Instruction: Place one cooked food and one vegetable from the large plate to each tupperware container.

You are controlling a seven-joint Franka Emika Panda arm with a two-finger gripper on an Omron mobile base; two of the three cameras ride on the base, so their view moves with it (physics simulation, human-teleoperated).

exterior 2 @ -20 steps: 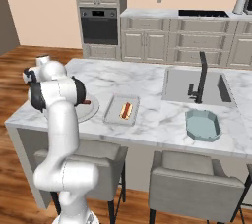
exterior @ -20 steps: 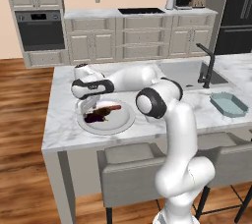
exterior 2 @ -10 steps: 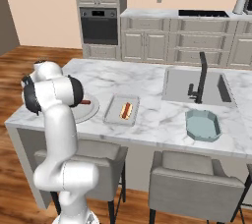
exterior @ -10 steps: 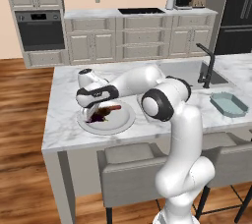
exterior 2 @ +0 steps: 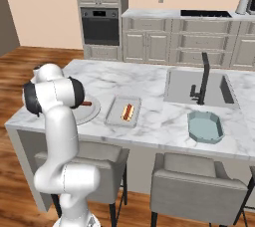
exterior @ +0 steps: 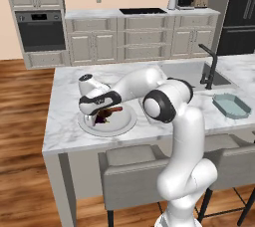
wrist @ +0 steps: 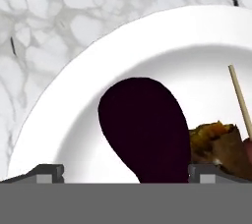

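While the gripper [wrist: 125, 171] hangs low over the large plate [wrist: 88, 85], its jaws stand spread as wide as they go, one dark fingertip at each lower corner of the hand view, and nothing is clamped between them. Between the two tips lies a dark purple, egg-shaped vegetable [wrist: 142, 129], likely an eggplant; whether either finger touches it cannot be told. Just to the right of it on the plate sits a brownish piece of cooked food [wrist: 219, 147] with orange flecks, and a thin pale wooden stick [wrist: 240, 98] slants up from that side.

From the left base view, the hand [exterior: 97, 102] is bent down over the near left part of the large plate [exterior: 124, 124], which rests on the marble island counter [exterior: 64, 116] toward its left end. Dark food [exterior: 105, 116] shows on the plate under the hand.

In the right base view, the pale rectangular tupperware container [exterior 2: 113, 116] sits just right of the plate, with a reddish sausage in a bun [exterior 2: 127, 112] inside it. Farther right, the teal tupperware container [exterior 2: 205, 126] lies near the front edge, in front of the sink [exterior 2: 196, 84] and its black faucet [exterior 2: 202, 77].
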